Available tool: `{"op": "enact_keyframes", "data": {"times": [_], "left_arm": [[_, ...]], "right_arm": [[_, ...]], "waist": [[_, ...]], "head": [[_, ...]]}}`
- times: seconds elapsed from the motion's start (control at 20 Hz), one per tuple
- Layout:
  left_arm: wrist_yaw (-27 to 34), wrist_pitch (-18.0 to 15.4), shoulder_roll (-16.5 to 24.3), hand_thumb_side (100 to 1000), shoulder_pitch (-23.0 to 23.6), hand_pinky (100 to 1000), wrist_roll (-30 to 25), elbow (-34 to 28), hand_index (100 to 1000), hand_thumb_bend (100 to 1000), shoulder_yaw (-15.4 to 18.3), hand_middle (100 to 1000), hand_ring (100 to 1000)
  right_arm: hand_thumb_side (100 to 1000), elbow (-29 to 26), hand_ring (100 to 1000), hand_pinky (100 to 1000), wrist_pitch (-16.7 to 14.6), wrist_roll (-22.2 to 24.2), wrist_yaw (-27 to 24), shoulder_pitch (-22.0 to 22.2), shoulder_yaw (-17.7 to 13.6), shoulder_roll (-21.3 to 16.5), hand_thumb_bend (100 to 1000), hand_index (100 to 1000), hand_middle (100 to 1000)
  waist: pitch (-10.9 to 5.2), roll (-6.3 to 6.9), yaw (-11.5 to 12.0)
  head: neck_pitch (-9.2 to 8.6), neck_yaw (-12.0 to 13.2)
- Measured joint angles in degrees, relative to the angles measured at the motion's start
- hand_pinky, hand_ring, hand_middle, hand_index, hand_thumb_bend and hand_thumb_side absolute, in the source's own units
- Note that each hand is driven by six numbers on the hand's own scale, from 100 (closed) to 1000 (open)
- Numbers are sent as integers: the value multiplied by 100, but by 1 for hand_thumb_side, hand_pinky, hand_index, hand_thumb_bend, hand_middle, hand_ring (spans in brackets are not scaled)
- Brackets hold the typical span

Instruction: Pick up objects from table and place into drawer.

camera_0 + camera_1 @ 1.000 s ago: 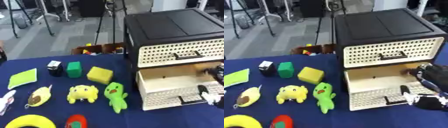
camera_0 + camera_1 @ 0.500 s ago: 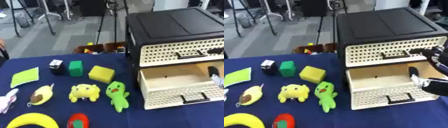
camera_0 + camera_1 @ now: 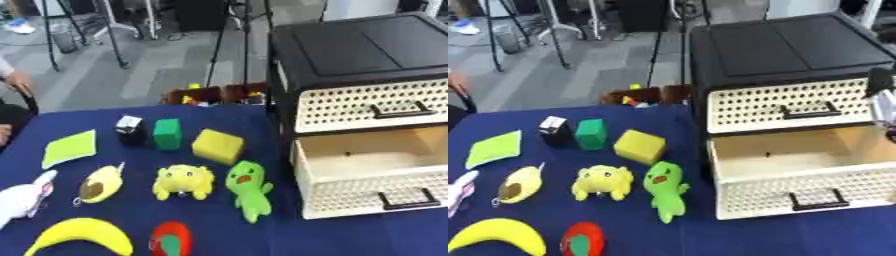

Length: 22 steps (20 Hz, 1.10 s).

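Blue cloth covers the table (image 3: 262,240); toys lie left of the open lower drawer (image 3: 798,172). At the right edge, seemingly the right hand (image 3: 881,100); fingers' state cannot be told.

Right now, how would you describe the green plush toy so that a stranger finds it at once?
Start at the open lower drawer of the cabinet. Just to its left on the blue cloth lies the green plush toy, right of the yellow plush. It alone is green and soft; the green block is hard-edged.
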Motion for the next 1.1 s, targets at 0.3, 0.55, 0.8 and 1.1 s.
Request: {"op": "enact_keyframes", "data": {"times": [0.3, 0.55, 0.8, 1.1], "left_arm": [[-285, -109, 680, 758, 6, 702, -587, 0, 897, 205, -187, 827, 815], [-368, -297, 1369, 728, -20, 694, -1333, -3, 922, 249, -428, 805, 799], [-339, -531, 1844, 744, -151, 698, -2150, -26, 927, 285, -646, 779, 790], [-338, -741, 2141, 729, -102, 723, -2525, 21, 941, 467, -907, 767, 765]], "right_arm": [[806, -8, 548, 420, -194, -1373, -446, -240, 62, 6, 100, 804, 548], [808, -8, 540, 420, -224, -1687, -644, -320, 106, 26, 100, 799, 546], [810, -8, 540, 420, -219, -1709, -676, -338, 107, 27, 100, 797, 546], [827, -9, 530, 415, -213, -1713, -726, -408, 170, 27, 100, 790, 535]], "waist": [[-38, -1, 38], [-75, -2, 51], [-112, 0, 26], [-116, 82, -71]], "head": [[8, 4], [34, -9], [52, -22], [52, 1]]}}
